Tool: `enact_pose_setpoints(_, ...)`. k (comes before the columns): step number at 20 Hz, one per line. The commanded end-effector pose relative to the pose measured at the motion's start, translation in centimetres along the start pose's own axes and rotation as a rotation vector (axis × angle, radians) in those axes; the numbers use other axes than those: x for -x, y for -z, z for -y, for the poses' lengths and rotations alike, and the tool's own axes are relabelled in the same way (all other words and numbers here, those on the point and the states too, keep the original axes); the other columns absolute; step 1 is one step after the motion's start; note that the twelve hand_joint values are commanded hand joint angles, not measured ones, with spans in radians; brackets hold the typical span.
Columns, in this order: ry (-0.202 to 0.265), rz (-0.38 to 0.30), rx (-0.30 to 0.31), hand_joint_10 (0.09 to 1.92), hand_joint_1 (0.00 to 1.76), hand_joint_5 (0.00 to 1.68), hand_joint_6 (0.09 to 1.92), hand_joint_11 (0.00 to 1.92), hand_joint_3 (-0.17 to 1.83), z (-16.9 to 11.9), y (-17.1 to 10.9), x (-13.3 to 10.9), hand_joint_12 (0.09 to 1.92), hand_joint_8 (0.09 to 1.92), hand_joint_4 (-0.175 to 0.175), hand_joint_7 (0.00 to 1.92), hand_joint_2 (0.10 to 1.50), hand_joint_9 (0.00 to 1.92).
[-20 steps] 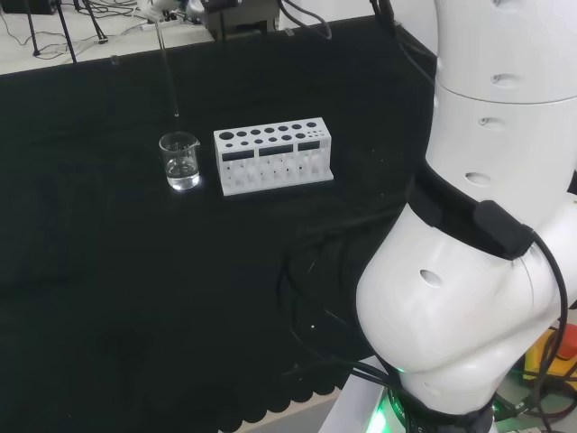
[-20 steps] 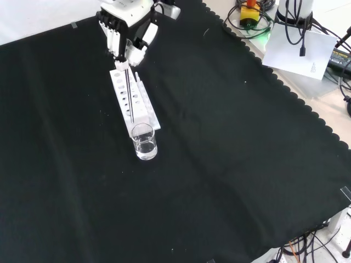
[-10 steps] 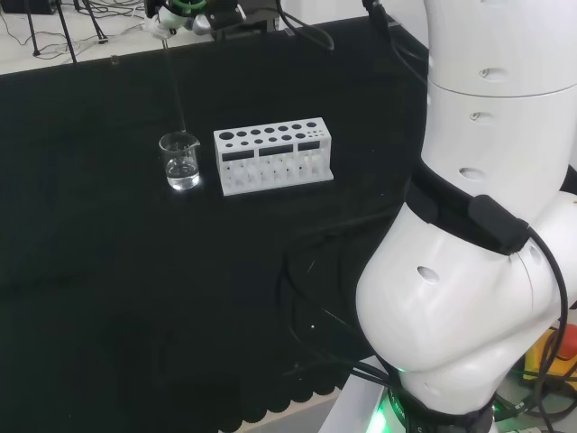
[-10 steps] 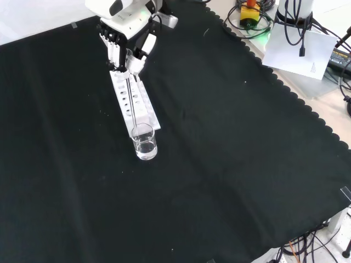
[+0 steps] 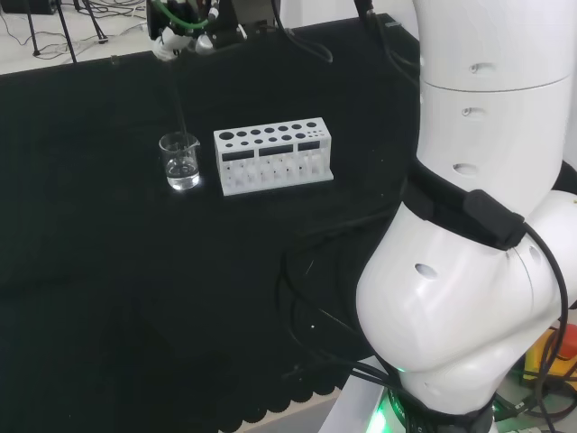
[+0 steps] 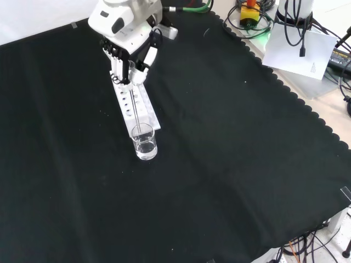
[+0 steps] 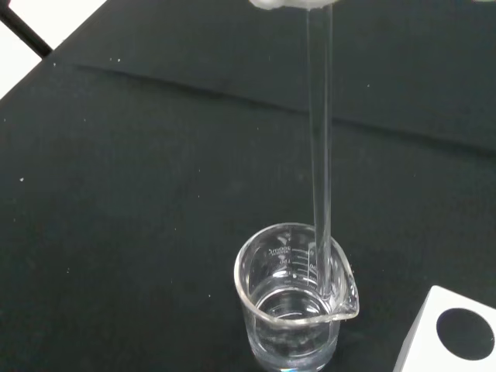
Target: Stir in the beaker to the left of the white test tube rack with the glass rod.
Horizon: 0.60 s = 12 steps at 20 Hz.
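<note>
The glass rod (image 7: pixel 319 155) is thin and clear, faint against the black cloth in the head view. Its top is hidden among the curled fingers (image 6: pixel 122 66) of the hand (image 6: pixel 129 52), which pinch it. It hangs nearly upright, long axis vertical, its lower end inside the beaker (image 7: pixel 294 310) near the rim. The beaker holds clear liquid and stands on the bench just left of the white test tube rack (image 5: pixel 273 155) in the head view.

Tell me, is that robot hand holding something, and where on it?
The hand holds a glass rod by its upper end; the lower end reaches into the beaker.
</note>
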<state>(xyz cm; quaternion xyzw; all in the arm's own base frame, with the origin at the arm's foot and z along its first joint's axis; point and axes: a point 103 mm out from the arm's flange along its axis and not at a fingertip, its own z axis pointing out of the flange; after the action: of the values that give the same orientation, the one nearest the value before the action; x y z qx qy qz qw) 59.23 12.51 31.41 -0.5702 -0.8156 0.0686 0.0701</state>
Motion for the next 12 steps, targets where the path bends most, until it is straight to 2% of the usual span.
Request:
enact_pose_setpoints(1,0.012,0.005,-0.02,0.71,1.32,1.24,0.3,1.71,-0.17,-0.9,-2.0,0.1,0.42,0.85,-0.175,1.26,1.09,1.61)
enact_pose_setpoints(12,-0.002,-0.003,-0.037,0.71,1.32,1.24,0.3,1.7,-0.17,-0.9,-3.6,0.8,0.42,0.85,-0.175,1.26,1.09,1.61)
